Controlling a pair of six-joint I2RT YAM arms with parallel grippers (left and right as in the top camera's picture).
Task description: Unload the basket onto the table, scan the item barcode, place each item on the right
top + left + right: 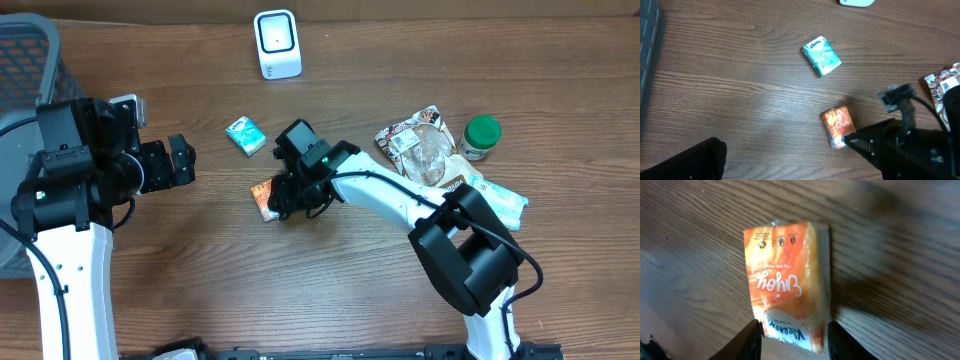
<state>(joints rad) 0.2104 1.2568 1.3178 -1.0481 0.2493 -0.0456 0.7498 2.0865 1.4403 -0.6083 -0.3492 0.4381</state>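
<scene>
The item, an orange tissue pack printed "Enjoy", lies flat near the table's middle, also visible in the left wrist view. My right gripper is closing on the pack's near end, one finger at each long side. From overhead it sits just right of the pack. I cannot tell whether the pack is off the wood. The white barcode scanner stands at the table's far edge. My left gripper hangs open and empty at the left; one finger shows.
A green tissue pack lies between the scanner and the orange pack. At the right are a snack bag, a green-lidded jar and a pale packet. A grey mesh basket fills the far left corner.
</scene>
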